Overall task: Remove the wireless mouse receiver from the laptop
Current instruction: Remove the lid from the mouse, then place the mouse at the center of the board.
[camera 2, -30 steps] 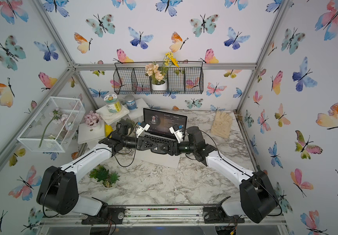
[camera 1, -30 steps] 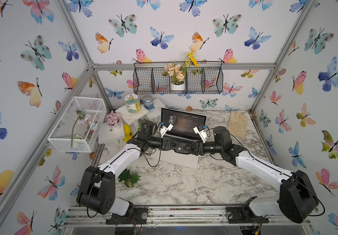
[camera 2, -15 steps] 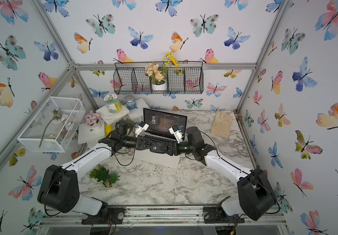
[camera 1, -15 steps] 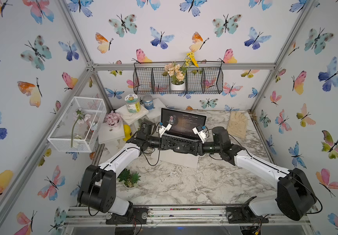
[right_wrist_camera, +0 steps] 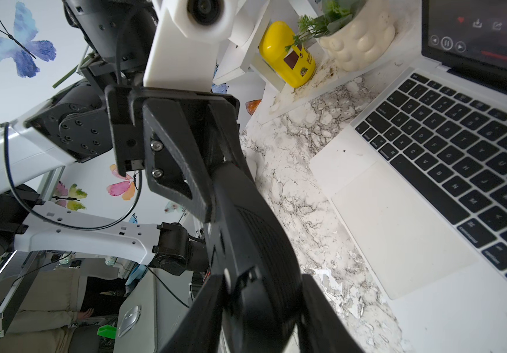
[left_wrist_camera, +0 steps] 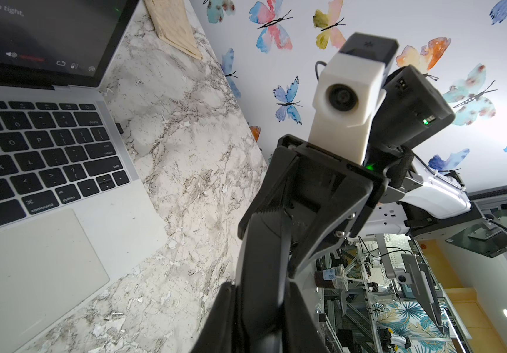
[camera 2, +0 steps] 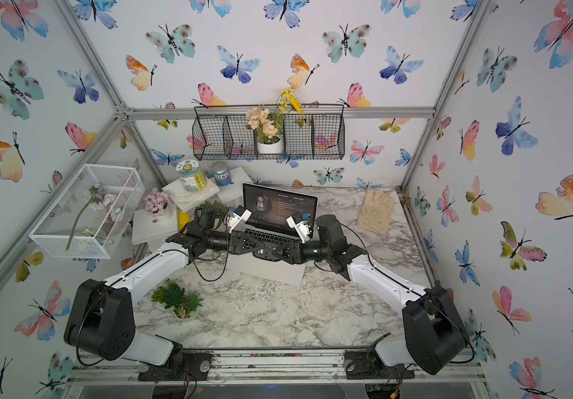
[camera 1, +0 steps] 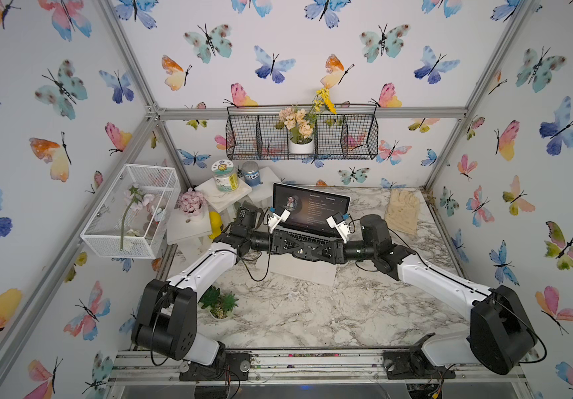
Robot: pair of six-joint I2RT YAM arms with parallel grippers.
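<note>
The laptop (camera 1: 312,207) stands open at the back of the marble table, its screen lit. In the left wrist view the wireless mouse receiver (left_wrist_camera: 119,127) is a tiny black nub sticking out of the laptop's (left_wrist_camera: 130,220) side edge beside the keys. Both grippers meet in front of the laptop, away from the receiver. My left gripper (left_wrist_camera: 261,293) is shut on one end of a black oval mouse (right_wrist_camera: 255,232). My right gripper (right_wrist_camera: 261,290) has its fingers against the mouse's other end. In a top view the left gripper (camera 1: 299,247) and right gripper (camera 1: 312,250) face each other.
A yellow container (right_wrist_camera: 287,53) and a cream plant pot (right_wrist_camera: 356,42) sit left of the laptop. White risers with jars (camera 1: 224,178) stand at the back left. Beige gloves (camera 1: 402,210) lie at the back right. A small green plant (camera 1: 219,304) is at the front left.
My right arm has shifted slightly left toward the left gripper, and its jaws have narrowed around the mouse. The left gripper has held its grip.
</note>
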